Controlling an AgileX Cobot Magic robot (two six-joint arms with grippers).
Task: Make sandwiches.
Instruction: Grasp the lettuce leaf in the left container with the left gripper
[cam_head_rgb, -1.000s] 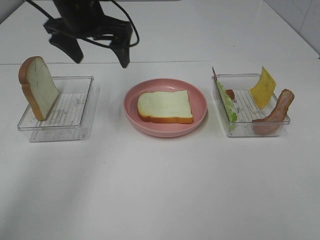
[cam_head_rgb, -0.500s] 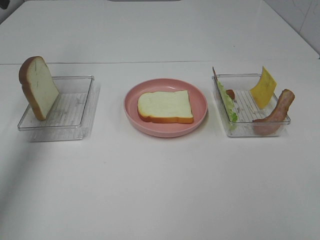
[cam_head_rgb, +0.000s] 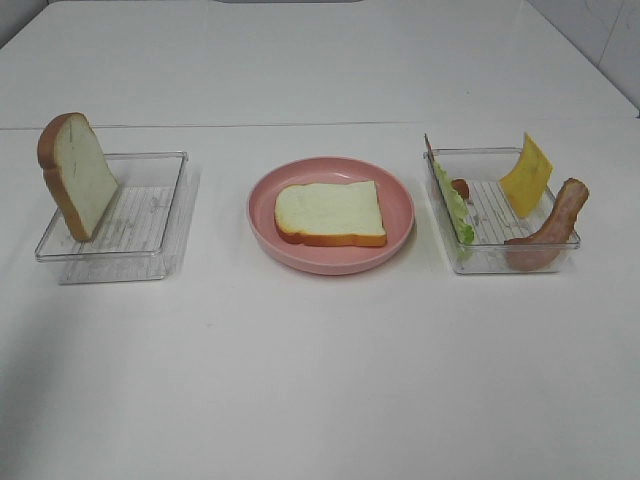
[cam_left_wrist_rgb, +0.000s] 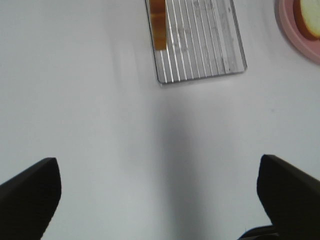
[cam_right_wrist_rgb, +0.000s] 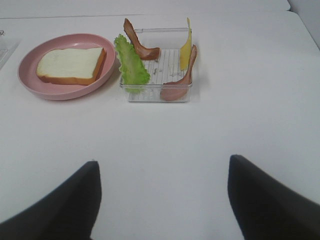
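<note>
White table (cam_head_rgb: 320, 380) carries everything. Left tray (cam_head_rgb: 150, 220) holds the second slice (cam_head_rgb: 78, 175), propped on edge at the tray's outer end with its crust exposed, so a side pinch looks easy. Right tray (cam_head_rgb: 490, 262) stocks the fillings, leaned on the walls so their edges stick up to grab:
- Lettuce (cam_head_rgb: 455, 210) on the plate-side wall.
- Bacon strip (cam_head_rgb: 555, 225) draped over the outer corner.
- Cheese (cam_head_rgb: 527, 175) upright at the back.
- Probably another bacon piece (cam_right_wrist_rgb: 137, 44) behind the lettuce, partly hidden.

Pink plate (cam_head_rgb: 400, 200) sits between the trays as the build spot. Bottom slice (cam_head_rgb: 330, 213) lies flat in it, bare on top, so the sandwich is barely started.

Neither arm shows in the high view. Left claw (cam_left_wrist_rgb: 160, 192) is spread wide and empty, over bare table near the left tray. Right claw (cam_right_wrist_rgb: 162, 195) has its jaws apart with nothing between them, set back from the plate and right tray and facing them.
</note>
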